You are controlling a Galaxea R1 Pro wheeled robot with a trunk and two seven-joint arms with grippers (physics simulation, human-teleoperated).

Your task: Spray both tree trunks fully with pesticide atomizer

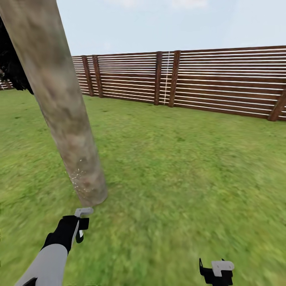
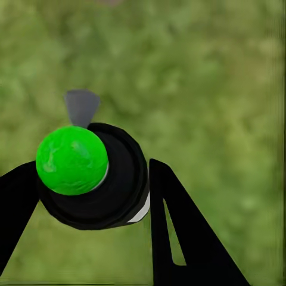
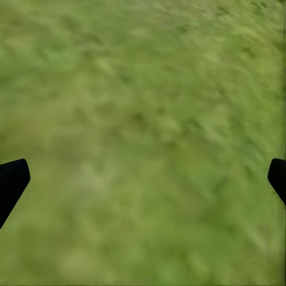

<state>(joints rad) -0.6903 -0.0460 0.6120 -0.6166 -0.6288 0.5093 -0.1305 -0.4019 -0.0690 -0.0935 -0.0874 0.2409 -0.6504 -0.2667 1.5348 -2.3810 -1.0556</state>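
Observation:
The tree trunk (image 1: 59, 103), mottled grey-beige, leans across the left of the head view and meets the grass floor (image 1: 178, 178) at its base. Fine white pesticide specks (image 1: 77, 174) dot its lower part. My left gripper (image 1: 77, 229) hangs just below the trunk's base, shut on the pesticide atomizer (image 1: 83, 212), whose grey nozzle points at the trunk. In the left wrist view the pesticide atomizer (image 2: 89, 173) shows a bright green cap, a black body and a grey nozzle between my left gripper's (image 2: 89, 182) black fingers. My right gripper (image 1: 216, 271) is low at the right, open over grass, as is the right gripper (image 3: 143, 173).
A brown horizontal-slat fence (image 1: 198, 79) runs across the back of the lawn. Dark foliage (image 1: 12, 63) hangs at the far left behind the trunk. Open grass stretches to the right of the trunk up to the fence.

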